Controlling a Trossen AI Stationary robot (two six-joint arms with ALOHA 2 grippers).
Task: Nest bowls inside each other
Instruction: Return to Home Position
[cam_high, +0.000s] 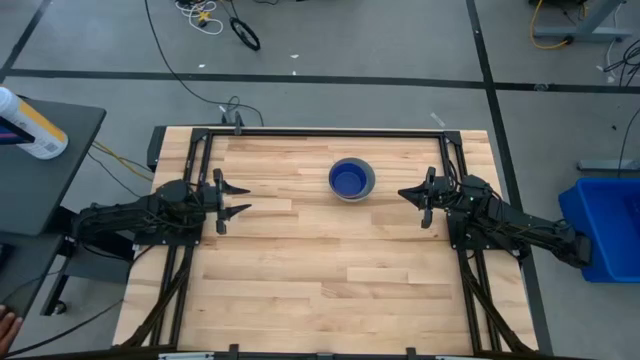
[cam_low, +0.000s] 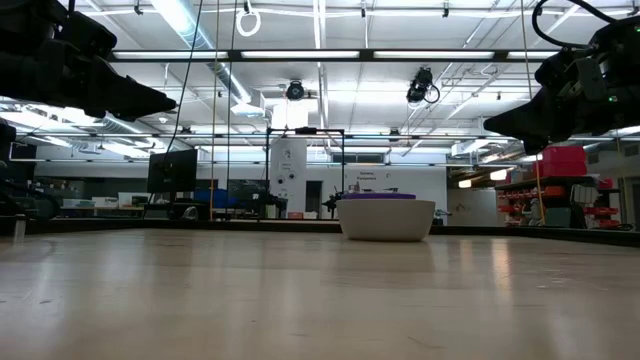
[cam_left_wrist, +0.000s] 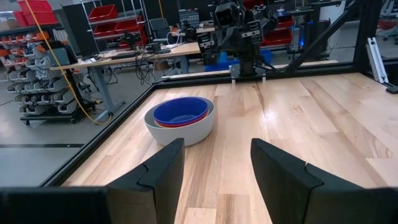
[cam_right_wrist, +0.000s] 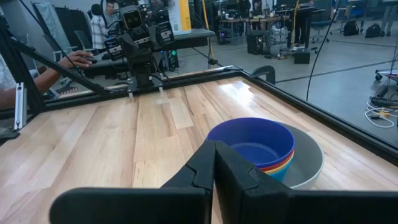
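Between both grippers, well apart from each: nested bowl stack (cam_high: 352, 180), dark blue bowl (cam_right_wrist: 255, 140) innermost, grey bowl (cam_right_wrist: 309, 163) outermost. Left gripper (cam_high: 246, 198) spread, right gripper (cam_high: 402, 194) pressed together. Right wrist view shows red bowl (cam_right_wrist: 272, 165) and yellow bowl (cam_right_wrist: 281, 170) rims.

A pale wooden tabletop (cam_high: 320, 270) sits in a black frame on a grey floor. A blue bin (cam_high: 608, 228) stands off its right side. A white bottle (cam_high: 30, 125) stands on a dark side table (cam_high: 70, 170) at left. Cables (cam_high: 205, 15) trail beyond.

Left arm (cam_high: 125, 215): finished in black, jointed.
Right arm (cam_high: 520, 228): finished in black, jointed.
Gripper fingers (cam_left_wrist: 163, 177): moulded dark, wedge-shaped.
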